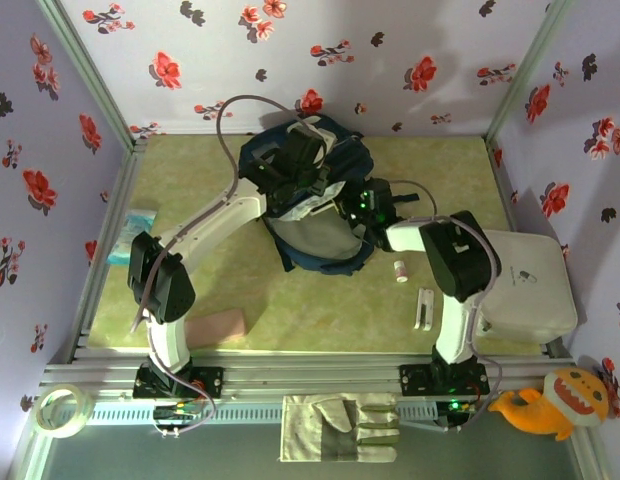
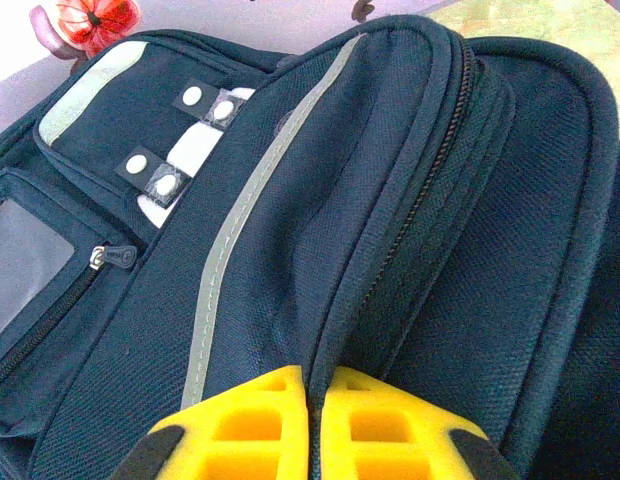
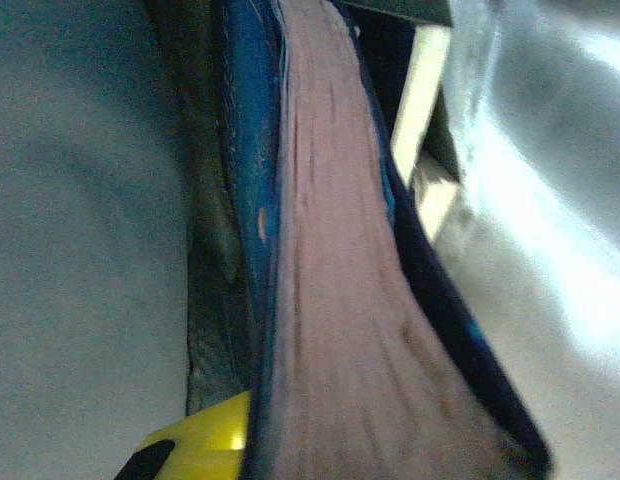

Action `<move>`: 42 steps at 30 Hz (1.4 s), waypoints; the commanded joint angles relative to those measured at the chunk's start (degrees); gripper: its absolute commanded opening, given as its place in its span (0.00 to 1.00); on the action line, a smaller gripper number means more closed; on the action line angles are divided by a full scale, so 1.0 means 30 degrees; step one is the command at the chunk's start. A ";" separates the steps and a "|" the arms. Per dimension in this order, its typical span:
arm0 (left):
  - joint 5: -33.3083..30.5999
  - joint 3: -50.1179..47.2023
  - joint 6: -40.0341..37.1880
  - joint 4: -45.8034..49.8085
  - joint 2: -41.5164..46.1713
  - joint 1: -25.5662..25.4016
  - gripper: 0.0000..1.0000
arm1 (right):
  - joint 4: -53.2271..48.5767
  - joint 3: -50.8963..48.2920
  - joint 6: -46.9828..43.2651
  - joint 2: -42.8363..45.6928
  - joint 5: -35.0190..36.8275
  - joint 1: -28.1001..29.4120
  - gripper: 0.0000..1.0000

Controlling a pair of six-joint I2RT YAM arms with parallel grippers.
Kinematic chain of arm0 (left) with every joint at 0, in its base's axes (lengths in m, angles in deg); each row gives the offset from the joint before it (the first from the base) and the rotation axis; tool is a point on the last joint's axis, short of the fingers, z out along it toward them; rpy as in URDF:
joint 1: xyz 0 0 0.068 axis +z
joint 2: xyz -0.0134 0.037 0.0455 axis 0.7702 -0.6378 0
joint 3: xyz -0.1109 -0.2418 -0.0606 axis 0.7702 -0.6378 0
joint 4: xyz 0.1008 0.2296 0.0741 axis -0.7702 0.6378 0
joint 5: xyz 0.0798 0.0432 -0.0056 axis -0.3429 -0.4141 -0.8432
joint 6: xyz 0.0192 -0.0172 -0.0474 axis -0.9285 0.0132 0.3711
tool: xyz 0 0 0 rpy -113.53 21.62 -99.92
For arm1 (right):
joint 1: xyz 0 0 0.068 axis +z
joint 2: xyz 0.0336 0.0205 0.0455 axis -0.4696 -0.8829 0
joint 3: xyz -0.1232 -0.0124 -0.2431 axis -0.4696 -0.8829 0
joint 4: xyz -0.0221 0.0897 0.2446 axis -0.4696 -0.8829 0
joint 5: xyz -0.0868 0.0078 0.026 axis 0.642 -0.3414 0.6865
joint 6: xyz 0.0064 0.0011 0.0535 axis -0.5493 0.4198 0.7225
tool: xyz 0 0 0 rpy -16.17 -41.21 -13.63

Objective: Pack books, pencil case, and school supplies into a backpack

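The dark navy backpack (image 1: 315, 225) lies at the middle back of the table, its mouth toward the arms. Its white stripe (image 2: 230, 240) runs up the fabric in the left wrist view. My left gripper (image 2: 312, 385) is shut on a fold of the backpack's fabric beside the zipper, up at the bag's top (image 1: 293, 168). My right gripper (image 1: 367, 205) is at the bag's right side, shut on a book (image 3: 330, 300) with a blue cover and pale page edges, pushed in between the grey lining (image 3: 80, 250). The pink pencil case (image 1: 216, 327) lies near the left arm's base. A white bar (image 1: 424, 308) and a small tube (image 1: 401, 271) lie by the right arm.
A pale blue packet (image 1: 133, 233) rests by the left wall. A white box (image 1: 528, 282) fills the right side. Off the table's front lie a tape roll (image 1: 62, 411), work gloves (image 1: 340, 428) and an orange plush toy (image 1: 552, 400). Flowered walls close three sides.
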State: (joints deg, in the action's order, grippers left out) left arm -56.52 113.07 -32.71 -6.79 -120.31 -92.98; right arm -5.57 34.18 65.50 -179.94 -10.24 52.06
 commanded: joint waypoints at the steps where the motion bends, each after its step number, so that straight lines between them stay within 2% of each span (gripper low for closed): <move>1: 0.0303 0.0223 0.1049 -0.2347 0.1470 0.0447 0.00 | 0.0211 0.1653 0.1318 -0.1221 0.0034 0.0133 0.10; 5: 0.0665 0.0198 0.1313 -0.2227 0.1523 0.0608 0.00 | 0.1249 0.2649 0.2971 -0.2384 0.0142 0.0156 0.10; 10: 0.1009 0.0325 0.1680 -0.2065 0.1377 0.0882 0.00 | -0.0837 0.4711 0.2997 -0.3406 0.0212 0.0220 0.14; 13: 0.1224 0.0216 0.2046 -0.2034 0.1404 0.1119 0.00 | -0.0844 0.5308 0.3362 -0.4019 0.0233 0.0255 0.19; 16: 0.1538 0.0171 0.2221 -0.1860 0.1353 0.1304 0.00 | -0.0556 0.5180 0.3607 -0.4084 0.0149 0.0248 0.30; 21: 0.2239 0.0456 0.2511 -0.1412 0.0934 0.1741 0.00 | 0.0385 0.3056 0.3493 -0.2174 0.0583 0.0244 0.49; 28: 0.2928 0.0372 0.2898 -0.1062 0.0500 0.2182 0.00 | 0.0419 -0.0791 0.2849 0.1766 0.0778 0.0090 0.56; 33: 0.4433 0.0191 0.2728 -0.0354 0.0096 0.2381 0.00 | 0.0466 -0.4252 0.2485 0.4297 0.0765 -0.0752 0.59; 36: 0.5190 -0.0532 0.2622 -0.0294 -0.0023 0.2397 0.09 | -0.0838 -0.6145 0.1803 0.6367 0.1937 -0.1334 0.62; 39: 0.5266 -0.1572 0.2777 -0.0306 0.0099 0.2422 0.28 | -0.2266 -0.7600 0.1050 0.8486 0.3145 -0.2030 0.68; 42: 0.5281 -0.2518 0.3164 -0.0336 0.0367 0.2621 0.43 | -0.4778 -0.7864 -0.0195 1.0255 0.3821 -0.2634 0.70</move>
State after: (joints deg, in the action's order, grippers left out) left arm -41.11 107.69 -24.67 -6.81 -120.33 -86.58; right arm -12.15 11.30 70.13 -153.80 -3.51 45.48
